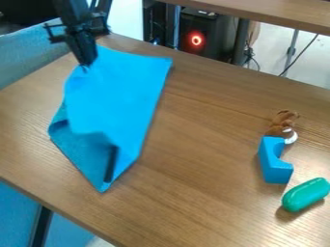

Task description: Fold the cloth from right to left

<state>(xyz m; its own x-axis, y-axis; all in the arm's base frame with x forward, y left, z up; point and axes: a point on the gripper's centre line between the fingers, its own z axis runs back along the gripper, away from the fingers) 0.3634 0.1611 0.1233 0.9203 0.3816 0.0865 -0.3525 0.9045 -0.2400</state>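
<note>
Down it looked, the camera view, at a slant from above the wooden table (pixel 193 144), facing right across to the floor (pixel 314 60) beyond the table's far edge! And close in, too: the tabletop spread over most of the frame, running out past its right side.

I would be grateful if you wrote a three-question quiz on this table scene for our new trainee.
1. Fill in "near" or "far": the hand is at the cloth's ____ end, as the camera sees it.
2. Which thing sits between the brown toy and the green toy? a) hand b) blue block c) cloth
3. True or false: the cloth lies completely flat, with no part turned over.

Key: 1 far; 2 b; 3 false.
</note>
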